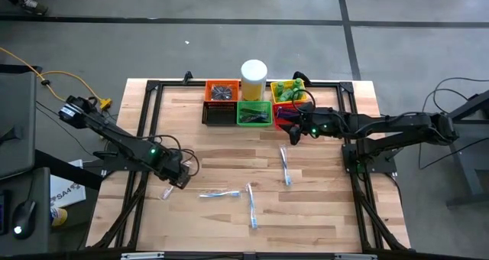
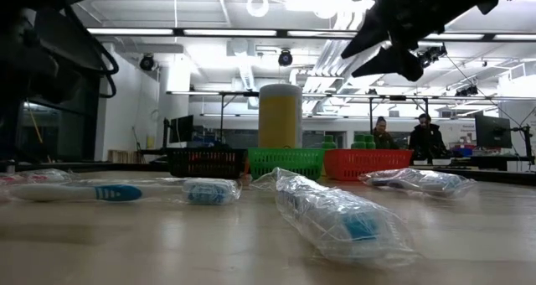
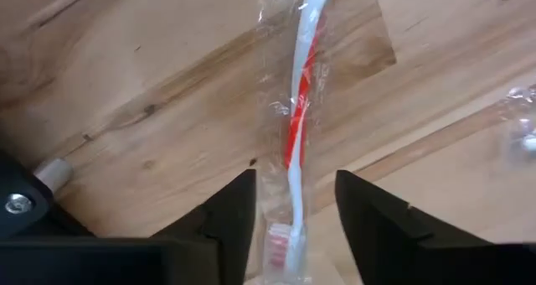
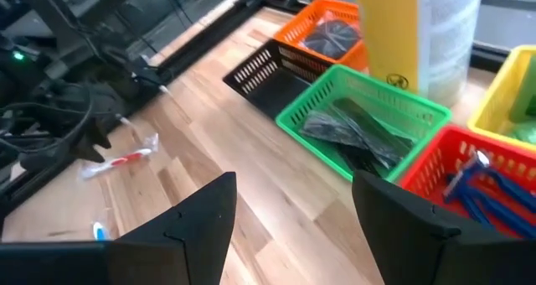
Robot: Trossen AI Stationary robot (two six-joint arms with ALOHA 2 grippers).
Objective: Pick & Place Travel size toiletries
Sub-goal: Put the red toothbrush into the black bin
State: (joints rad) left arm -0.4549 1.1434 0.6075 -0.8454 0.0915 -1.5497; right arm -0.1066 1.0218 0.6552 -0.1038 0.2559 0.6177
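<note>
Now the left tool [image 3: 295, 214] (open) straddles the red-white toothbrush [image 3: 300, 117] lengthwise, bristles nearest.

A wooden counter [image 1: 321, 214] holds small baskets at its far edge: orange [image 1: 222, 91], black [image 1: 219, 113], green [image 1: 254, 113], yellow [image 1: 289, 90] and red [image 1: 284, 117]. A tall white tub [image 1: 254, 79] stands among them. Two people [image 2: 408, 137] are far behind.

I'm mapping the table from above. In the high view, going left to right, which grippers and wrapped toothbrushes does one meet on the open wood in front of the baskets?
Left gripper → red-striped toothbrush → blue toothbrush lying crosswise → blue toothbrush lying lengthwise → blue toothbrush on the right → right gripper.
</note>
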